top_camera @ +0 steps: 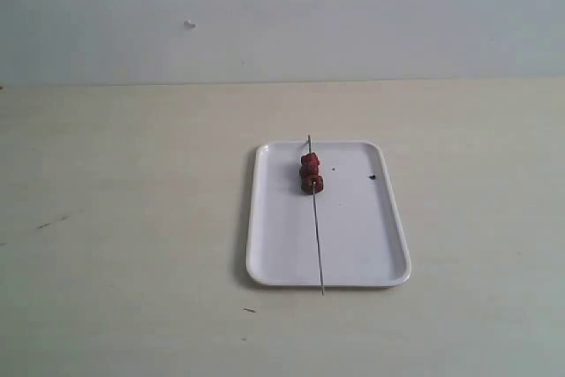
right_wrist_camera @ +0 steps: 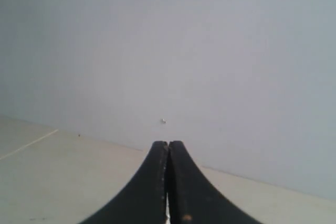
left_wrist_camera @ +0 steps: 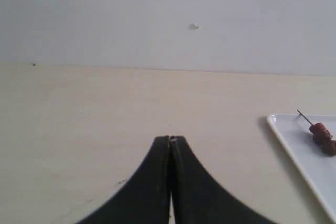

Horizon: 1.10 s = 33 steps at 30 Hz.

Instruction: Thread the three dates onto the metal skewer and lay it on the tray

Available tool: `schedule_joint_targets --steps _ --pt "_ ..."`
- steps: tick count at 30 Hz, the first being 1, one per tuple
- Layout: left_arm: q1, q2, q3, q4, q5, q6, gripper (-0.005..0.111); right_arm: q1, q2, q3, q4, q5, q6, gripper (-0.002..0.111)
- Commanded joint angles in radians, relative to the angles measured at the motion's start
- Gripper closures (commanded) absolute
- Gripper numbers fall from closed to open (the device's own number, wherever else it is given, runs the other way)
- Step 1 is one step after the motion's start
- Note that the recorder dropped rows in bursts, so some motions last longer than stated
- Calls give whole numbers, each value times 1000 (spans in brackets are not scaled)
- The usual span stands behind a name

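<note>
The white tray (top_camera: pixel 353 245) lies on the table just right of centre in the exterior view. The thin metal skewer (top_camera: pixel 318 245) rests lengthwise on it, its ends reaching just past the far and near rims. The dark red dates (top_camera: pixel 311 173) sit bunched on the skewer near its far end. In the left wrist view the tray's corner (left_wrist_camera: pixel 294 140), the skewer tip (left_wrist_camera: pixel 301 114) and the dates (left_wrist_camera: pixel 323 137) show well off to one side of my left gripper (left_wrist_camera: pixel 170 139), which is shut and empty. My right gripper (right_wrist_camera: pixel 168 143) is shut and empty, facing the wall. Neither gripper appears in the exterior view.
Tiny black specks (top_camera: pixel 372 177) lie on the tray's far right part. A pale wall (top_camera: pixel 282 15) stands behind the beige table (top_camera: pixel 124 218). Small dark marks (top_camera: pixel 250 310) dot the table in front of the tray.
</note>
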Motion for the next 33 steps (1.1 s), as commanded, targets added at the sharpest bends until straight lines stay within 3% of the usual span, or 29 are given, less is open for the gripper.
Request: schedule_joint_targets --steps 1,11,17,20,33 --pt "-3 -4 4 -7 4 -2 107 1 -66 5 -6 3 -8 108" --pt "-3 -4 3 -7 4 0 107 -9 -103 5 -13 0 -18 108" --pt "-3 -4 3 -7 7 0 107 -299 -225 37 -5 107 -14 108" --pt "-3 -4 3 -7 7 0 107 -365 -285 63 -5 110 -14 108" --pt "-3 -4 3 -7 7 0 107 -373 -308 124 -37 105 -18 108"
